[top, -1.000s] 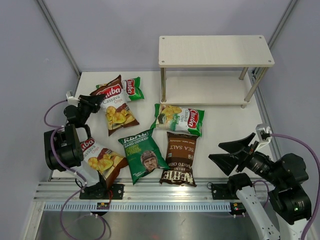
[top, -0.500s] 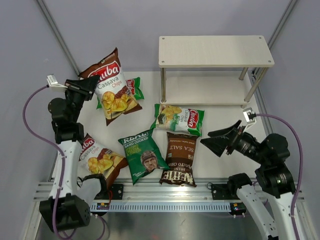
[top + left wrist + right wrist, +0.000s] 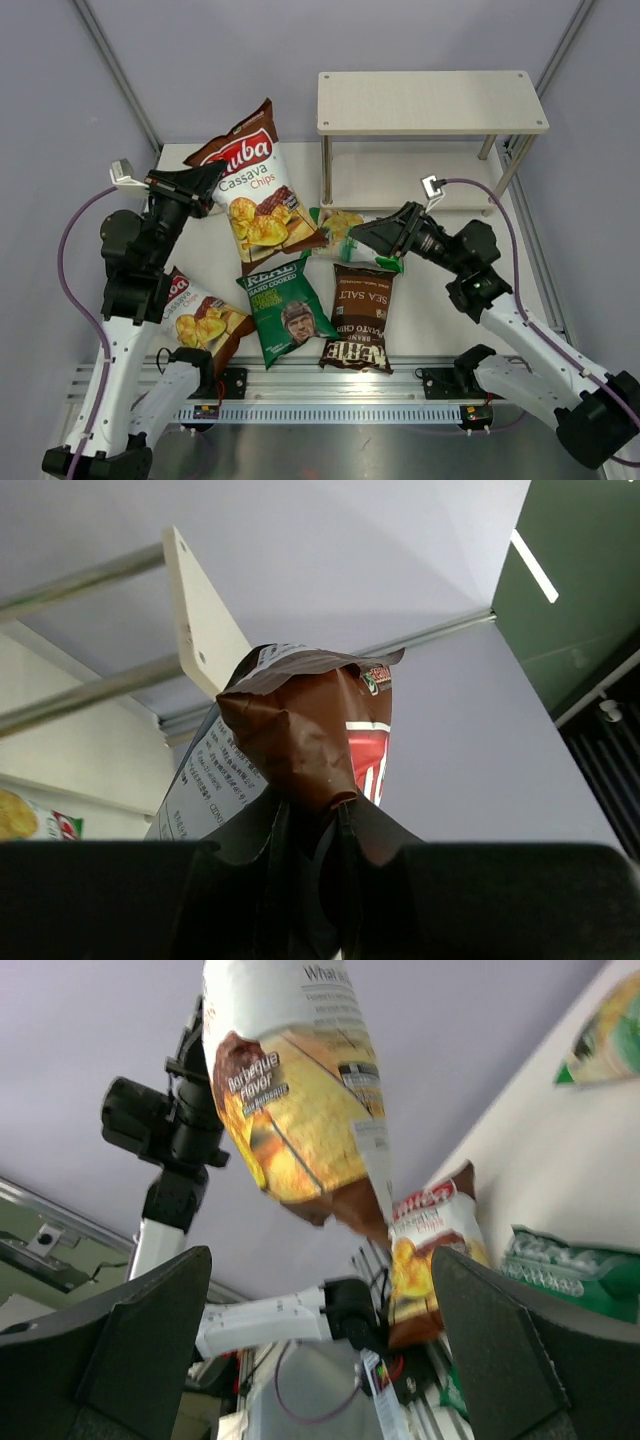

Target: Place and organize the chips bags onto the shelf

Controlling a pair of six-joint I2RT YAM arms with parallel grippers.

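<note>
The left gripper (image 3: 200, 182), clamped on a brown Chuba bag (image 3: 255, 190), now carries it aloft toward the shelf (image 3: 430, 100), while the right gripper (image 3: 375, 235), spread empty, closes in.

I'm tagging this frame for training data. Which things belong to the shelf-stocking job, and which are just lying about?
Job:
- lifted brown Chuba bag, in the left tool
- second brown Chuba bag
- green Chuba bag
- REAL bag
- Kettle bag
- shelf

Just there:
- purple cables
- metal rail
</note>
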